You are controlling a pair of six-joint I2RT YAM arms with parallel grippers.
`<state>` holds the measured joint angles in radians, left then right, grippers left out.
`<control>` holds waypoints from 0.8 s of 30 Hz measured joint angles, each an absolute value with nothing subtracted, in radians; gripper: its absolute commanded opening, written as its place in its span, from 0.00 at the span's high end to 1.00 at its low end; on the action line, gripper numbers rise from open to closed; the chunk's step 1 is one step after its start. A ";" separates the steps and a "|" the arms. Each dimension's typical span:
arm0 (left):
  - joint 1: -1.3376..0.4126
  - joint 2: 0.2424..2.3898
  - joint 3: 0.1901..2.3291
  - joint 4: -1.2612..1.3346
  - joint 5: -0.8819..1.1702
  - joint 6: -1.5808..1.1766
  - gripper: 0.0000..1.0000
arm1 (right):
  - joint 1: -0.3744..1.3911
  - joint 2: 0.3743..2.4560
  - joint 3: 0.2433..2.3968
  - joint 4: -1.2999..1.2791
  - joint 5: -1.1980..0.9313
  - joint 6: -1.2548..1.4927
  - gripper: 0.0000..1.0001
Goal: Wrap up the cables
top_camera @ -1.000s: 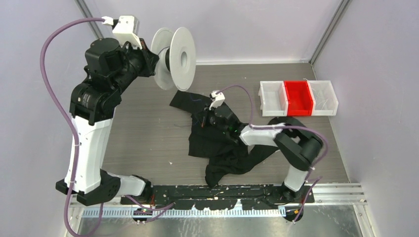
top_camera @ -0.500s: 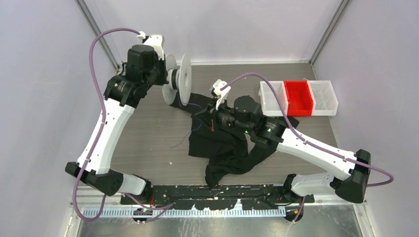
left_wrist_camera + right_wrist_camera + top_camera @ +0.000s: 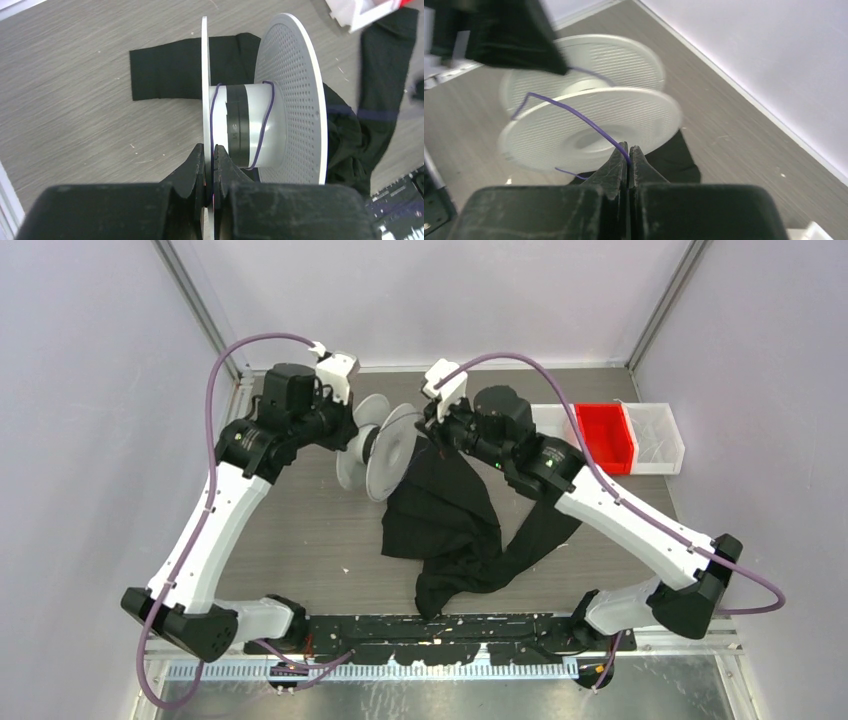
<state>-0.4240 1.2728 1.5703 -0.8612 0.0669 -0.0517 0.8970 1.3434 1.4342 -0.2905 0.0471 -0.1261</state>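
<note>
A white plastic spool [image 3: 385,445] is held above the table at back centre. My left gripper [image 3: 350,435] is shut on one flange of the spool [image 3: 204,90]. A thin purple cable [image 3: 268,120] loops around the spool's core. My right gripper [image 3: 432,425] is shut on the cable [image 3: 589,122] just beside the spool's other flange [image 3: 594,125]. The cable runs from my right fingertips over the flange rim to the core. A short loose end [image 3: 566,173] hangs below the flange.
A large black cloth [image 3: 450,525] lies on the table under and in front of the spool. Three bins, white, red [image 3: 603,437] and white, stand at the back right. The enclosure walls close the back and sides.
Both arms have moved to the back centre. The left arm lowered the spool toward the middle. The right gripper rose off the cloth with the cable to the spool.
</note>
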 measured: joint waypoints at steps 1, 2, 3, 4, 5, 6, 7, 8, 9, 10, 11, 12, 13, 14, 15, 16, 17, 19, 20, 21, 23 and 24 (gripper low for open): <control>-0.425 1.261 1.563 -0.865 0.086 -0.042 1.00 | 0.880 1.353 1.447 -0.297 0.049 -0.133 1.00; -0.426 1.249 1.556 -0.869 0.103 -0.035 1.00 | 0.858 1.364 1.464 -0.310 0.050 -0.140 1.00; -0.427 1.234 1.548 -0.874 0.123 -0.019 1.00 | 0.839 1.374 1.477 -0.320 0.051 -0.145 1.00; -0.429 1.218 1.544 -0.881 0.139 -0.008 1.00 | 0.819 1.382 1.488 -0.328 0.051 -0.148 1.00; -0.432 1.204 1.541 -0.890 0.153 0.007 1.00 | 0.794 1.390 1.495 -0.335 0.049 -0.150 1.00; -0.436 1.190 1.540 -0.900 0.168 0.019 1.00 | 0.775 1.393 1.496 -0.339 0.049 -0.151 1.00; -0.441 1.176 1.539 -0.910 0.185 0.035 1.00 | 0.750 1.397 1.496 -0.350 0.044 -0.151 1.00; -0.446 1.163 1.539 -0.917 0.200 0.045 1.00 | 0.732 1.399 1.496 -0.358 0.040 -0.151 1.00; -0.451 1.151 1.539 -0.924 0.219 0.059 1.00 | 0.717 1.400 1.495 -0.364 0.038 -0.151 1.00; -0.454 1.142 1.539 -0.929 0.235 0.065 1.00 | 0.701 1.401 1.494 -0.369 0.036 -0.150 1.00; -0.457 1.134 1.539 -0.934 0.252 0.069 1.00 | 0.688 1.402 1.493 -0.374 0.033 -0.150 1.00; -0.459 1.129 1.539 -0.937 0.267 0.071 1.00 | 0.677 1.403 1.489 -0.376 0.024 -0.148 1.00; -0.459 1.126 1.540 -0.939 0.279 0.070 1.00 | 0.670 1.403 1.486 -0.376 0.017 -0.147 1.00; -0.461 1.126 1.541 -0.940 0.289 0.068 1.00 | 0.666 1.404 1.480 -0.375 0.009 -0.145 0.99; -0.461 1.126 1.543 -0.940 0.296 0.065 1.00 | 0.662 1.404 1.468 -0.372 -0.001 -0.142 0.99; -0.461 1.127 1.548 -0.941 0.301 0.062 1.00 | 0.659 1.404 1.452 -0.365 -0.011 -0.136 0.97; -0.461 1.128 1.554 -0.942 0.305 0.060 1.00 | 0.656 1.404 1.428 -0.358 -0.021 -0.129 0.94; -0.461 1.129 1.573 -0.942 0.314 0.054 1.00 | 0.646 1.404 1.379 -0.344 -0.041 -0.116 0.85; -0.461 1.132 1.590 -0.945 0.319 0.051 1.00 | 0.640 1.404 1.348 -0.333 -0.056 -0.104 0.79; -0.461 1.135 1.611 -0.948 0.326 0.046 1.00 | 0.628 1.404 1.308 -0.321 -0.076 -0.091 0.73; -0.461 1.137 1.645 -0.947 0.338 0.035 1.00 | 0.604 1.404 1.254 -0.307 -0.104 -0.065 0.66; -0.461 1.139 1.665 -0.947 0.342 0.033 1.00 | 0.595 1.404 1.230 -0.299 -0.120 -0.053 0.63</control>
